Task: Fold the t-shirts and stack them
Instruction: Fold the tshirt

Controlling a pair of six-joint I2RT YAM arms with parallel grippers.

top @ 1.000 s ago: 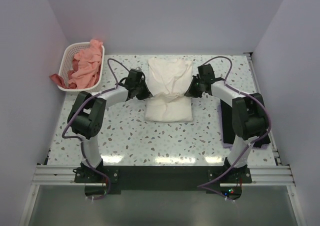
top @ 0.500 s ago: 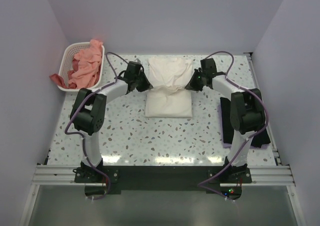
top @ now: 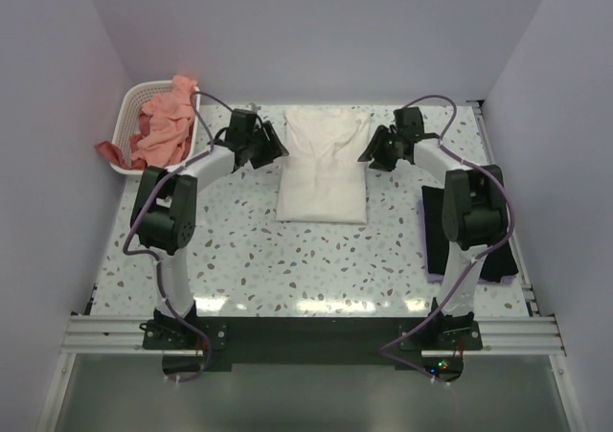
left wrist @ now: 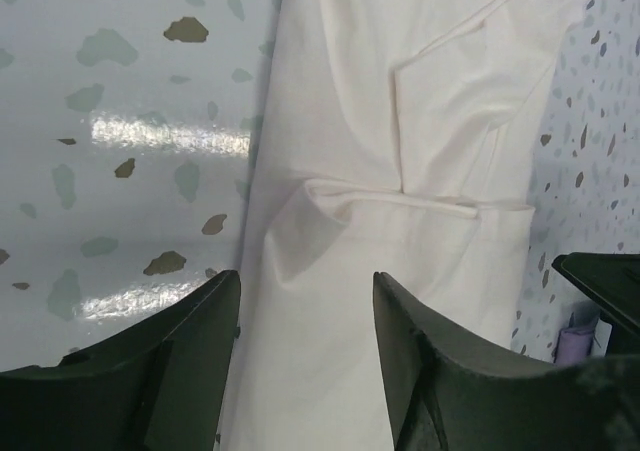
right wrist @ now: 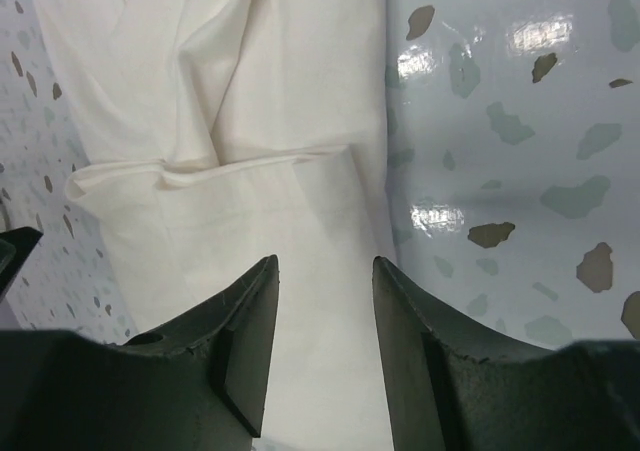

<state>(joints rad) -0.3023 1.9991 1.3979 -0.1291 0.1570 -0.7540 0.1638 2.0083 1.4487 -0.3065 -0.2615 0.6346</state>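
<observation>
At the bottom of the top view the two arm bases sit at the near edge of the speckled table (top: 287, 260). A black t-shirt (top: 436, 250) lies flat at the lower right of the tabletop, partly hidden under the right arm.

The cream-white t-shirt (top: 324, 169) lies in the middle of the frame, folded into a tall rectangle. Its upper half is slightly rumpled and a fold line crosses it about midway.

The left gripper (top: 266, 145) hangs just beside the shirt's upper left edge, and the right gripper (top: 375, 149) just beside its upper right edge, so the shirt lies between them.

In the left wrist view the dark fingers (left wrist: 170, 371) are spread wide with nothing pinched. The gap between them sits over the shirt's left edge, with cloth filling the centre and right of that frame and bare table on the left.

In the right wrist view the fingers (right wrist: 225, 356) also stand apart and hold nothing. The shirt's right edge runs up through their gap, with cloth to the left and glossy table to the right.

In the upper left corner a white basket (top: 129, 102) holds crumpled salmon-pink t-shirts (top: 163, 125), and part of one hangs over the basket's lower left rim.
</observation>
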